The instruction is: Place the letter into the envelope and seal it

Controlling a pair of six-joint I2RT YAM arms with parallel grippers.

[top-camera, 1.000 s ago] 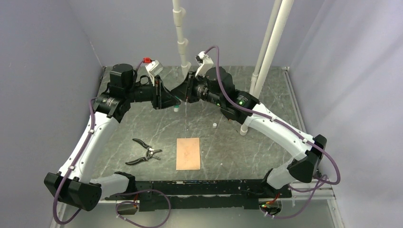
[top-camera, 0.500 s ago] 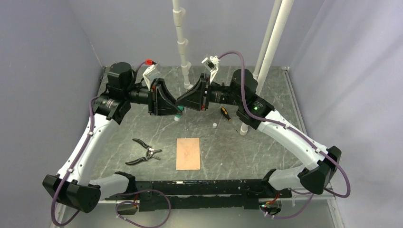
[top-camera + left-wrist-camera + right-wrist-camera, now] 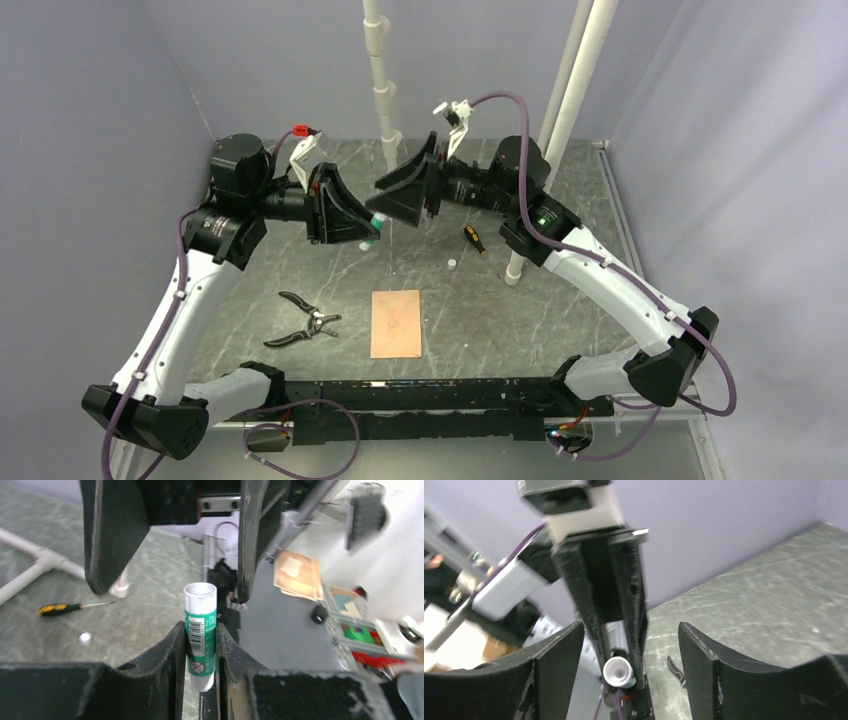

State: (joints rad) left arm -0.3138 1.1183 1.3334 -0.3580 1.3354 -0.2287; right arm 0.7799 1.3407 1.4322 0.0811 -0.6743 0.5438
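Label check: the glue stick (image 3: 200,630) carried a green wrap with a white barcode patch and a small round crossed-out symbol near its lower end. The print was too small to read and no brand could be made out. Its free end was plain white.

Left gripper (image 3: 368,228) was clamped on the stick's body, seen left of centre in the top view. Right gripper (image 3: 385,203) had its fingers (image 3: 559,675) spread wide with nothing between them. In its wrist view, the stick's white end showed through the gap.

Letter (image 3: 396,323): a flat tan sheet on the table (image 3: 560,300) at lower centre of the top view, well apart from both grippers. No flap showed, and there were faint reddish marks at its middle.

Against the frame half a second back, the two grippers had drawn apart. The right had lifted toward the upper right and the left had pulled slightly left, with the stick in its grip. The letter, pliers (image 3: 303,320), screwdriver (image 3: 473,238) and small white round piece (image 3: 452,264) lay as before.
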